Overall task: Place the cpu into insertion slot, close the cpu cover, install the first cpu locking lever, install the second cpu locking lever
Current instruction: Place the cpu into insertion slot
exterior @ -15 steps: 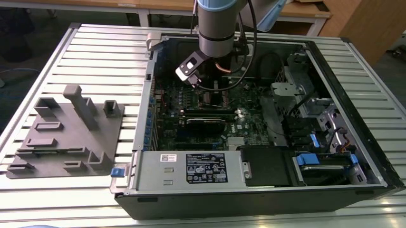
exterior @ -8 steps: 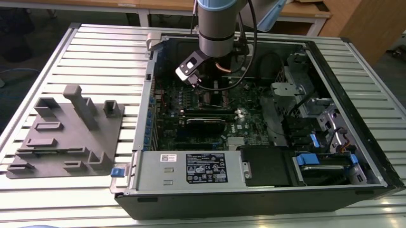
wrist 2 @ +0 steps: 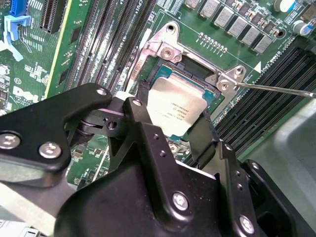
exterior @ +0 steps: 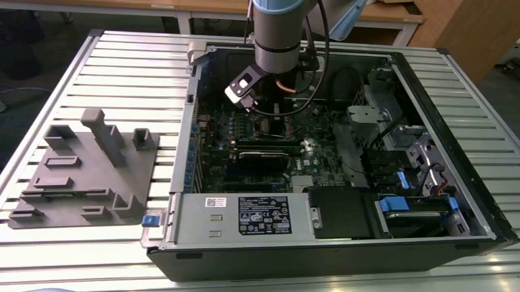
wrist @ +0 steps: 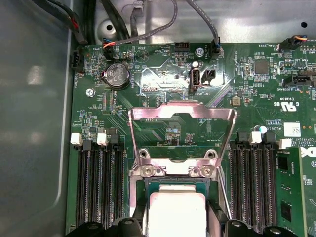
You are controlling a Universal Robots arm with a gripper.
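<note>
While the cpu cover (wrist: 143, 116) stands tilted up, open over the green motherboard (wrist: 256, 89), the tool (wrist 2: 172, 112) pinches the cpu (wrist 2: 177, 101) by two opposite edges, in or just above the insertion slot (wrist 2: 197, 66); I cannot tell which.

Slatted metal table (exterior: 122, 67), wooden desk (exterior: 394, 12)
</note>
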